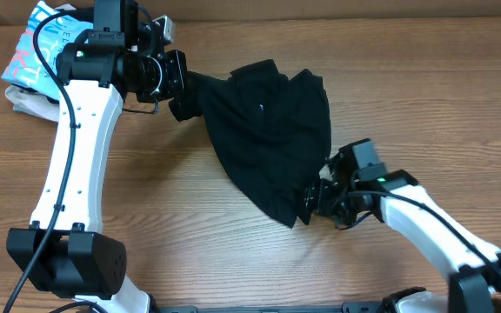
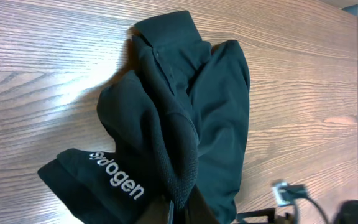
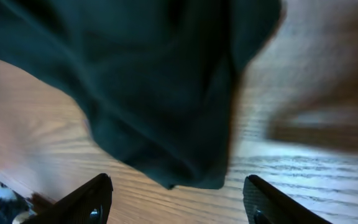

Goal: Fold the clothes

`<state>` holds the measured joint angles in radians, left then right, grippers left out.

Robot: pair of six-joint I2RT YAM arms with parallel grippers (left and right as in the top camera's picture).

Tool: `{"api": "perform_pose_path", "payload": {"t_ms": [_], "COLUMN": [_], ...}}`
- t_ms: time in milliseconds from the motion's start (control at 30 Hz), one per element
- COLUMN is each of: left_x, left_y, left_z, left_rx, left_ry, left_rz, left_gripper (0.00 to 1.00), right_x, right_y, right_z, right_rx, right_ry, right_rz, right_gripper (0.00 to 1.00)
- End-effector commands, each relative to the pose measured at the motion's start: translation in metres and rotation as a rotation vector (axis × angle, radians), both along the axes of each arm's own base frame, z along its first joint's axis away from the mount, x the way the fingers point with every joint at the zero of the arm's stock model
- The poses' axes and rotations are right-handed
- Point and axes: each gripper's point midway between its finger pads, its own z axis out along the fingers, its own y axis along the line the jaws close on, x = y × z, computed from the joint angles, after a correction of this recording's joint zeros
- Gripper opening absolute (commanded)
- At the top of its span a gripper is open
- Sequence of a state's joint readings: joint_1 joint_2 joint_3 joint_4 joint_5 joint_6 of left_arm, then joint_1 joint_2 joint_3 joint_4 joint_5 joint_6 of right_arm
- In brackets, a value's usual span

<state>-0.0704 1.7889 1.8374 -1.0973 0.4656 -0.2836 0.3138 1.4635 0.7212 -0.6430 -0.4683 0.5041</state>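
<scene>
Black soft fabric shirt (image 1: 268,139) with white lettering is sitting in a crumpled heap around the middle of the wooden desk (image 1: 190,235), a bit toward the far edge, so I'd say the folding has barely started. No flat layer, no clean crease anywhere. The left hand (image 1: 179,94) looks pinched shut on the bunched end facing the far left corner. The right hand (image 1: 313,202) is at the shirt's near tip, fingers spread wide, gripping nothing. Flattening and every fold are left.

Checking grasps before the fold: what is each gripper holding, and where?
The left gripper pinches the black shirt at a bunched edge; right gripper is open, holding nothing.
</scene>
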Motion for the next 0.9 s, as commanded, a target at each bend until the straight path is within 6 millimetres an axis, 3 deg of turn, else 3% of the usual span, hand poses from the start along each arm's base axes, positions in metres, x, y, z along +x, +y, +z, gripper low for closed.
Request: {"api": "perform_pose_path", "payload": {"t_ms": [0, 133, 233, 267, 333, 533, 633, 733, 867], "left_x": [0.004, 0.004, 0.004, 0.004, 0.004, 0.005, 0.006, 0.007, 0.003], "left_y": [0.006, 0.006, 0.006, 0.006, 0.006, 0.007, 0.010, 0.017, 0.029], "left_z": [0.007, 0.007, 0.007, 0.007, 0.007, 0.007, 0.015, 0.037, 0.090], "left_rx": [0.036, 0.037, 0.036, 0.037, 0.036, 0.037, 0.040, 0.047, 0.068], "left_ry": [-0.037, -0.037, -0.038, -0.037, -0.037, -0.040, -0.062, -0.105, -0.215], "left_rz": [-0.003, -0.002, -0.002, -0.002, -0.002, 0.000, -0.002, 0.003, -0.001], "left_gripper": [0.04, 0.04, 0.04, 0.04, 0.04, 0.04, 0.04, 0.04, 0.04], "right_x": [0.003, 0.005, 0.005, 0.005, 0.005, 0.007, 0.017, 0.032, 0.054], "right_y": [0.002, 0.002, 0.006, 0.007, 0.007, 0.007, 0.002, -0.013, -0.054], "right_z": [-0.003, -0.002, 0.001, 0.001, 0.001, 0.003, 0.015, 0.045, 0.114], "right_rx": [0.011, 0.022, 0.046, 0.051, 0.054, 0.054, 0.054, 0.034, -0.047], "right_ry": [0.027, 0.026, 0.025, 0.023, 0.023, 0.005, -0.030, -0.078, -0.173], "right_rz": [-0.012, -0.017, -0.010, -0.009, -0.008, 0.010, 0.019, 0.009, -0.046], "right_gripper": [0.71, 0.63, 0.37, 0.22, 0.04, 0.04, 0.04, 0.04, 0.04]}}
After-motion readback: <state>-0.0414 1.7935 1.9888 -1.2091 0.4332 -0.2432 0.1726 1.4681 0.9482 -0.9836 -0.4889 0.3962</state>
